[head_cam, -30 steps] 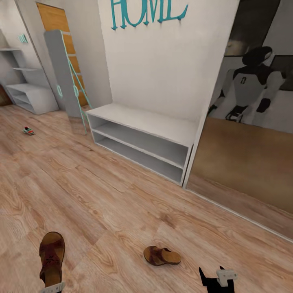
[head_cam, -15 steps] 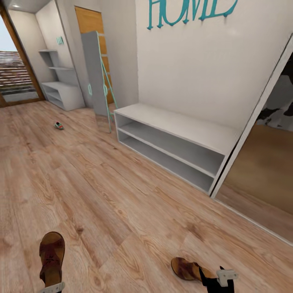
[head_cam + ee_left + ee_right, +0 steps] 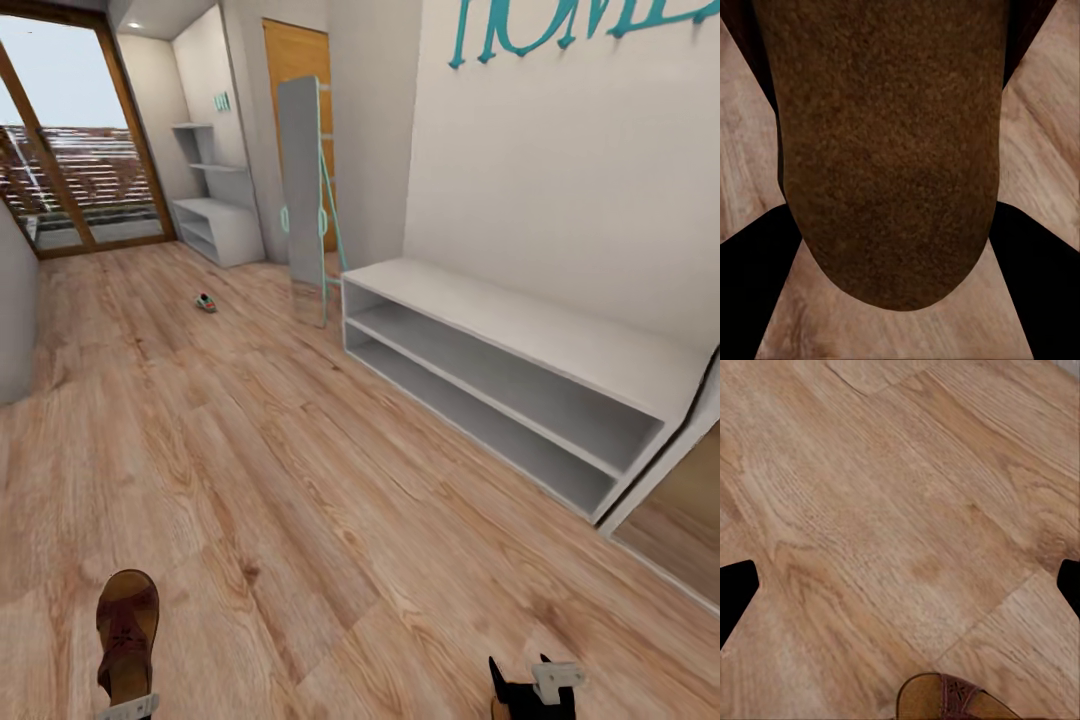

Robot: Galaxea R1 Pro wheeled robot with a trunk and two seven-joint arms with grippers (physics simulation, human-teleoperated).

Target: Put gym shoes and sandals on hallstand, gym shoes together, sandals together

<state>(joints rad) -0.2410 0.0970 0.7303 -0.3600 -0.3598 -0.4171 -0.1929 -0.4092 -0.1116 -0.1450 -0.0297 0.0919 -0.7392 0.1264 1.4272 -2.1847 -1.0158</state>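
My left gripper is shut on a brown sandal, held over the wood floor; its sole spans the gap between the dark fingers in the left wrist view. The right gripper is open with nothing in it. The other sandal lies on the planks just below it. Far down the corridor one gym shoe rests on the floor. Behind that shoe, the white hallstand stands in the far corner, with wall shelves above it.
A low white shelf unit under teal "HOME" lettering runs along the right wall. A tall standing mirror leans beside it. A glass door closes the corridor's far end, and a grey wall corner juts in at left.
The whole view has swung left, so the camera has turned. The floor sandal has slid out of the head view at bottom right. Both grippers keep their places in the picture.
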